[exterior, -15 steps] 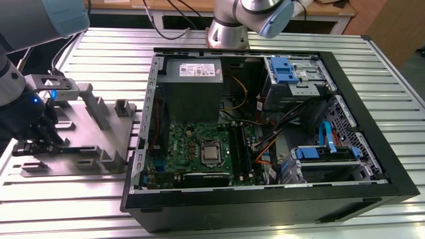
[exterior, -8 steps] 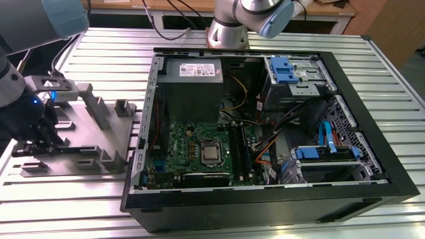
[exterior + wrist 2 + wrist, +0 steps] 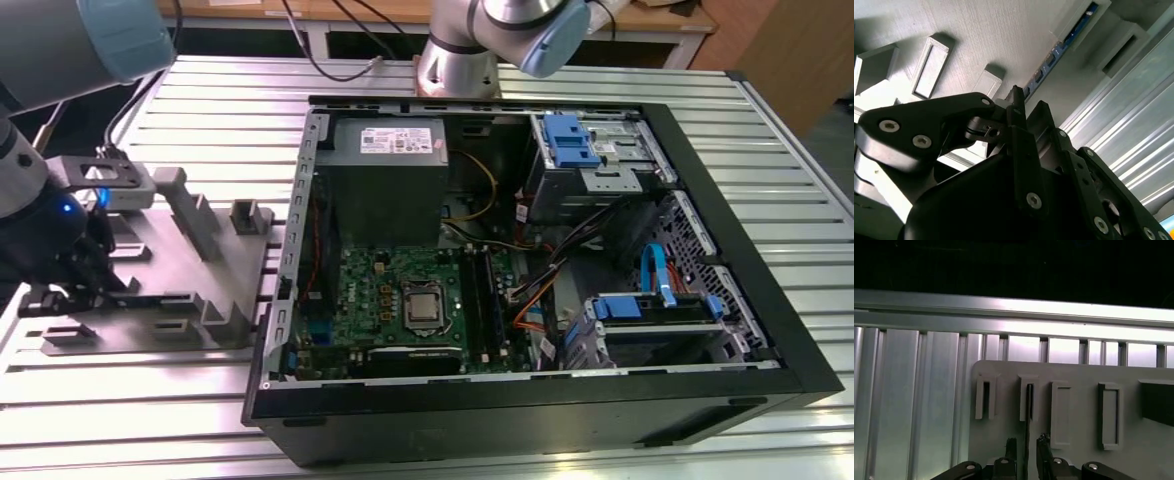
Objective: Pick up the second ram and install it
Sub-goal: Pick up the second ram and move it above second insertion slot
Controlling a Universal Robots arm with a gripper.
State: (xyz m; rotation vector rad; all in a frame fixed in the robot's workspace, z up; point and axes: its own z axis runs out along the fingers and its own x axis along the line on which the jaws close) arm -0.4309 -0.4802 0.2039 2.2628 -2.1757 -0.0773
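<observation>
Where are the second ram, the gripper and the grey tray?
second ram (image 3: 1029,426): first wrist view, its thin dark edge.
gripper (image 3: 1026,442): first wrist view, midway between its fingertips.
grey tray (image 3: 1084,415): first wrist view, bare plate surface.

My tally from the console: mostly singles, plus a few sets.

In the first wrist view I count one ram stick (image 3: 1029,407), one grey tray (image 3: 1079,375), four framed rectangular pockets (image 3: 1109,415) in a row on it, and a fifth, larger dark block (image 3: 1156,402) at the edge. I also count one gripper (image 3: 1027,442) with two fingers (image 3: 1010,446). In the exterior view I count one open computer case (image 3: 534,395), one power supply (image 3: 387,145), one CPU socket (image 3: 424,305) and two blue drive brackets (image 3: 567,140).
</observation>
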